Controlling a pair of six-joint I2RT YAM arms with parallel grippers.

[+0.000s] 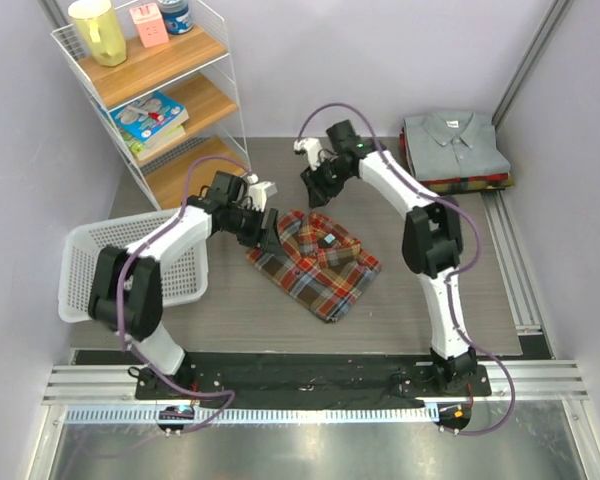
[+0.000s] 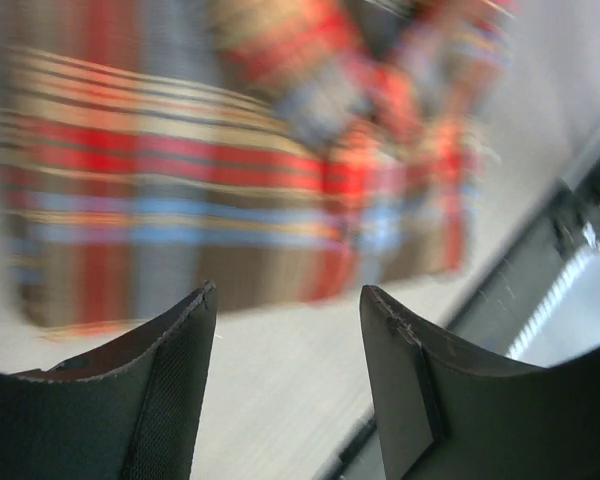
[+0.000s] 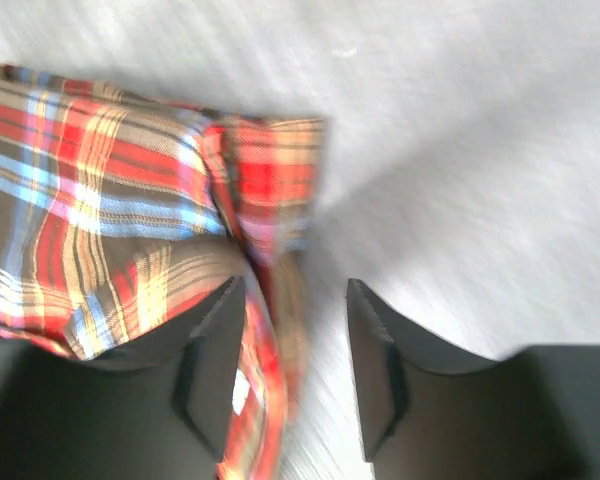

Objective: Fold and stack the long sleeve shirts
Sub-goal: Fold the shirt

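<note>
Two claws, both released, nothing pinched. Mid-bench [image 1: 430, 310]: plaid flannel shirt [image 1: 315, 262] lies as a folded packet, skewed to the bench edges, likely ready for carrying over. Left gripper [image 2: 285, 295] hangs at its far-left edge, jaws apart, bare surface between. Right gripper [image 3: 295, 285] sits over the far edge with a cloth fold under the gap; heavy blur, contact uncertain. Far right corner: grey collared shirt [image 1: 452, 145] tops the stack, the probable destination. Shirts beneath it are mostly hidden.
</note>
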